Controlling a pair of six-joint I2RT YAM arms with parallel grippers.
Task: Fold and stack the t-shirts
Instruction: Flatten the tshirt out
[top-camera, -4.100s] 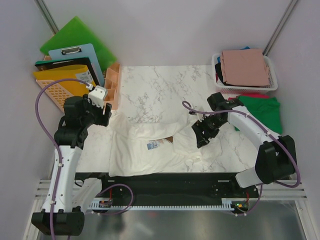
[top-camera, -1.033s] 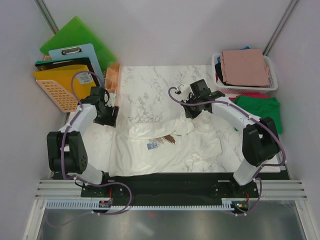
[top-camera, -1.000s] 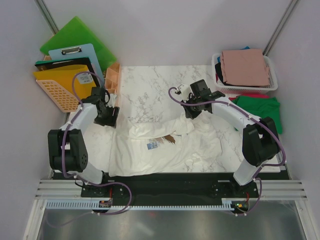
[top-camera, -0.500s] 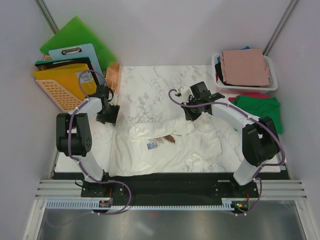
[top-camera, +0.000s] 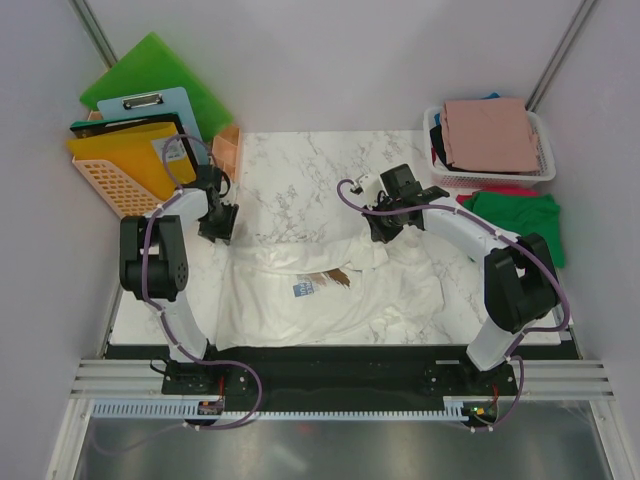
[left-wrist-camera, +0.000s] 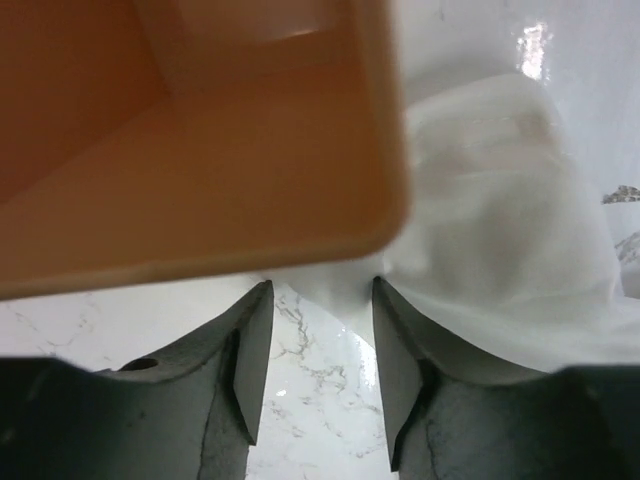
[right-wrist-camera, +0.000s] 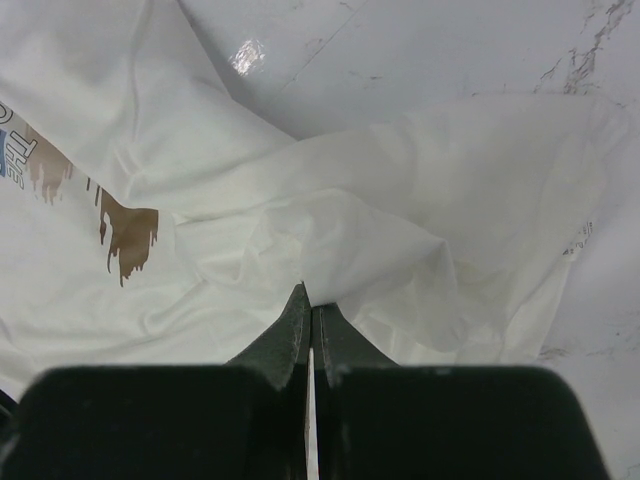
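The overhead cam has my left gripper (top-camera: 218, 226) tucked in by the orange bin (top-camera: 228, 148) at the back left of the marble table (top-camera: 300, 170), but you can't read the jaws from up there. The left wrist cam shows them standing apart, with shiny marble between the dark fingers. The edge of the cream-white t-shirt (top-camera: 340, 300) sags right at the tips, under the bin's smooth rounded corner. I honestly can't tell if the cloth touches either finger. My right gripper (right-wrist-camera: 308, 300) is pressed together, clamped on a little peak of that same shirt, with soft creases fanning out from the tips. Only the overhead view shows the whole shirt, rumpled across the near half of the table with its small print (top-camera: 305, 289) facing up. The right wrist cam just catches a brown bit of the print, cut off at its left edge. At the back right, a dusty-pink t-shirt (top-camera: 490, 135) sits folded flat on top of the white mesh basket (top-camera: 545, 165). A green t-shirt (top-camera: 525, 220) lies just in front of the basket.
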